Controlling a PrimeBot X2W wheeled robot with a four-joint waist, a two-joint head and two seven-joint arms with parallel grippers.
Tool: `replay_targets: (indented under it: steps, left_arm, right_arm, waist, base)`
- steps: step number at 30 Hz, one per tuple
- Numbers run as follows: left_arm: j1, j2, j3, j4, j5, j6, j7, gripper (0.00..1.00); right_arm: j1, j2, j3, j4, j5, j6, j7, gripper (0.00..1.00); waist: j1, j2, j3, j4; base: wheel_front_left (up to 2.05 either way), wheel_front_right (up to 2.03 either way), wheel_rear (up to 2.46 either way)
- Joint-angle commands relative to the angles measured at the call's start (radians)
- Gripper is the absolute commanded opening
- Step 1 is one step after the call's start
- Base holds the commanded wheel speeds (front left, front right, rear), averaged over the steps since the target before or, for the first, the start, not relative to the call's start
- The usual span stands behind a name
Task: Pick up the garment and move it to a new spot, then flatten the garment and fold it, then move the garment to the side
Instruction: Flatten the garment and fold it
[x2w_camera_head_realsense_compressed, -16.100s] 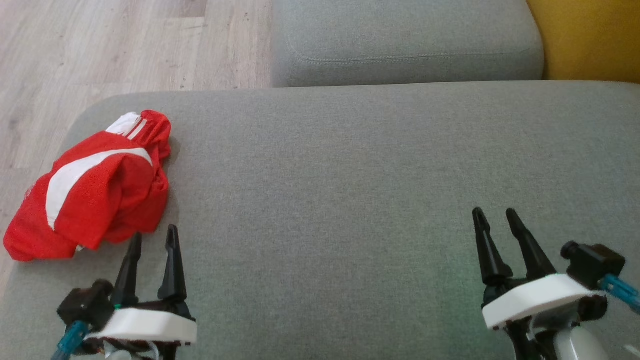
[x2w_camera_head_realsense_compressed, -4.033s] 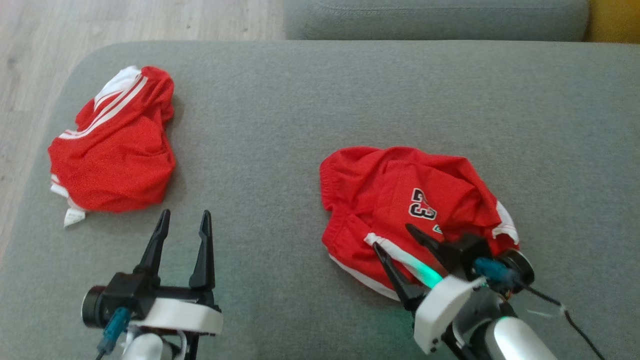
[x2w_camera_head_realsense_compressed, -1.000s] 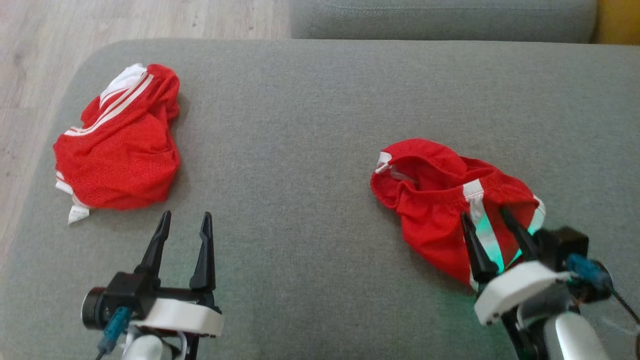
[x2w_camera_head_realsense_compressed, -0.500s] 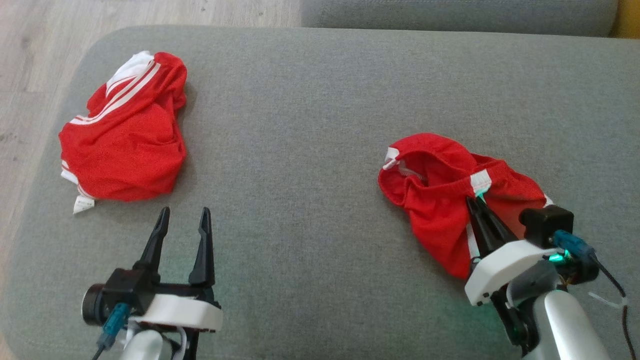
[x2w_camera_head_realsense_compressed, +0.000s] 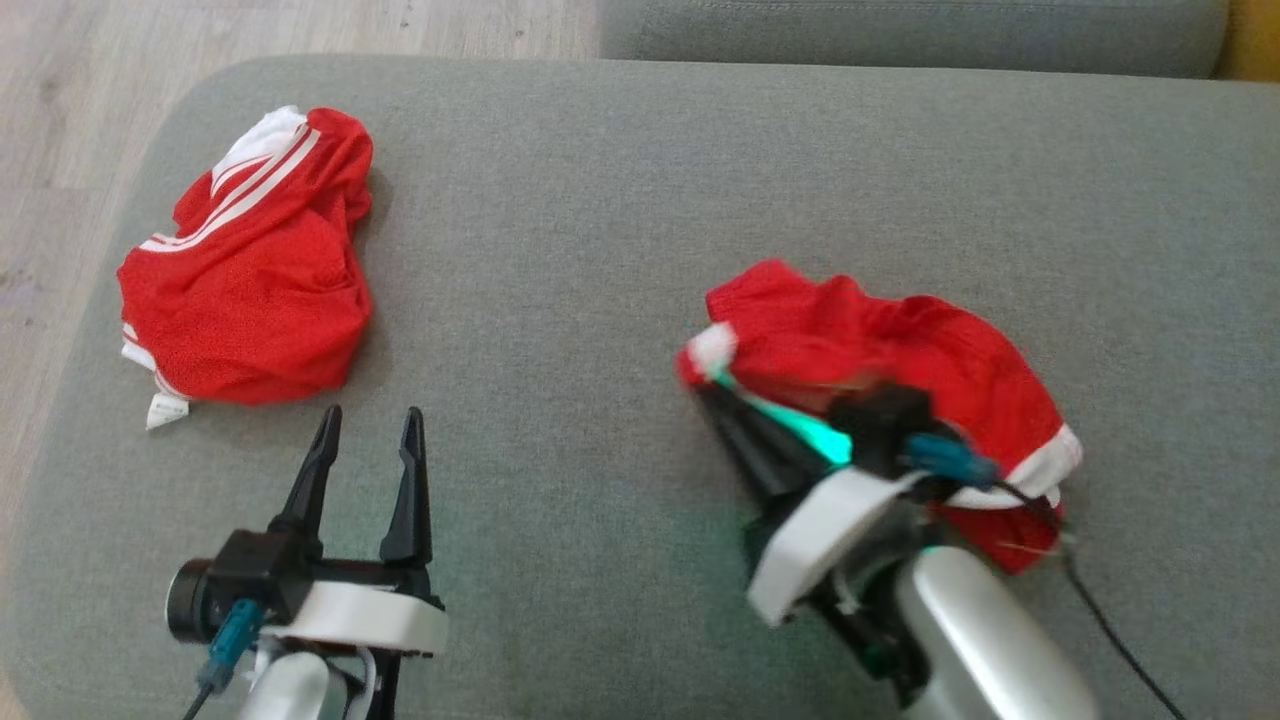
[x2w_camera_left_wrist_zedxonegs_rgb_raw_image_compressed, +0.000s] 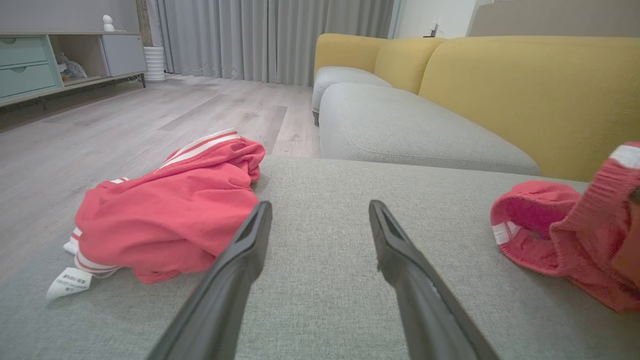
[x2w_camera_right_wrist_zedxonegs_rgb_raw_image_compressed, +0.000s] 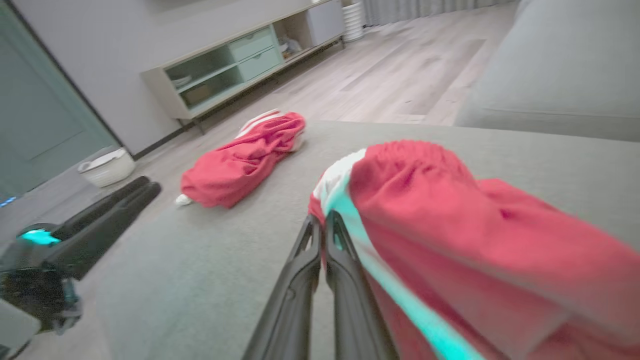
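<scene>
The right gripper (x2w_camera_right_wrist_zedxonegs_rgb_raw_image_compressed: 321, 225) was clamped on the white-trimmed edge of the red garment (x2w_camera_head_realsense_compressed: 900, 350), bunched right of centre on the grey cushion (x2w_camera_head_realsense_compressed: 600, 250). Flattening seemed in hand; next, that edge needed drawing taut. The left gripper (x2w_camera_head_realsense_compressed: 370, 415), lower left, stood parted and empty.

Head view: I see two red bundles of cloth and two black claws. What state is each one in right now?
Right garment: bunched up, pinched at a white-trimmed edge, the rest lying on the grey cushion.
Left garment: crumpled heap lying loose on the cushion, nothing touching it.
Right gripper: shut on the right garment's edge.
Left gripper: open, holding nothing, apart from both garments.
</scene>
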Motion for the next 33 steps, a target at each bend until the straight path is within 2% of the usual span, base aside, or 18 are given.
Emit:
replay_targets:
  steps: [1, 6, 11, 12, 13, 18, 25, 29, 33]
  left_arm:
    - [-0.044, 0.01, 0.027, -0.021, -0.012, 0.003, -0.012, 1.0]
    - [-0.049, 0.004, 0.022, -0.014, -0.016, 0.004, -0.014, 1.0]
    - [-0.05, 0.0, 0.021, -0.006, -0.022, 0.005, -0.017, 1.0]
    - [-0.05, 0.0, 0.021, -0.005, -0.023, 0.005, -0.017, 1.0]
    - [-0.05, 0.0, 0.021, -0.003, -0.024, 0.005, -0.018, 1.0]
    - [-0.047, 0.002, 0.026, 0.001, -0.028, 0.008, -0.021, 1.0]
    - [-0.042, 0.009, 0.033, 0.001, -0.029, 0.014, -0.024, 1.0]
    - [-0.029, 0.02, 0.039, -0.004, -0.03, 0.024, -0.023, 1.0]
    - [-0.018, 0.03, 0.042, -0.015, -0.029, 0.033, -0.018, 1.0]
  right_arm:
    - [-0.043, 0.002, 0.044, -0.019, 0.021, -0.001, -0.001, 0.0]
    - [-0.119, -0.003, 0.185, 0.096, 0.134, -0.001, -0.005, 0.0]
    - [-0.158, -0.009, 0.247, 0.212, 0.212, -0.001, -0.038, 0.0]
    - [-0.164, -0.012, 0.255, 0.227, 0.222, -0.001, -0.046, 0.41]
    - [-0.168, -0.014, 0.263, 0.237, 0.23, -0.001, -0.058, 1.0]
    - [-0.175, -0.035, 0.291, 0.236, 0.255, -0.001, -0.117, 1.0]
    - [-0.129, -0.081, 0.249, 0.146, 0.237, -0.001, -0.156, 1.0]
    - [-0.048, -0.117, 0.144, 0.033, 0.185, -0.001, -0.144, 1.0]
    - [0.028, -0.109, -0.017, -0.061, 0.098, -0.001, -0.16, 1.0]
  waist:
    - [0.0, 0.0, 0.001, 0.002]
    - [0.0, 0.0, 0.007, 0.021]
    - [0.0, 0.0, 0.012, 0.037]
    - [0.0, 0.0, 0.013, 0.038]
    - [0.0, 0.0, 0.014, 0.039]
    - [0.0, 0.0, 0.014, 0.035]
    - [0.0, 0.0, 0.003, 0.018]
    - [0.0, 0.0, -0.013, -0.002]
    - [0.0, 0.0, -0.028, -0.015]
  base:
    - [0.0, 0.0, 0.0]
    - [0.0, 0.0, 0.0]
    - [0.0, 0.0, 0.0]
    - [0.0, 0.0, 0.0]
    - [0.0, 0.0, 0.0]
    - [0.0, 0.0, 0.0]
    - [0.0, 0.0, 0.0]
    - [0.0, 0.0, 0.0]
    - [0.0, 0.0, 0.0]
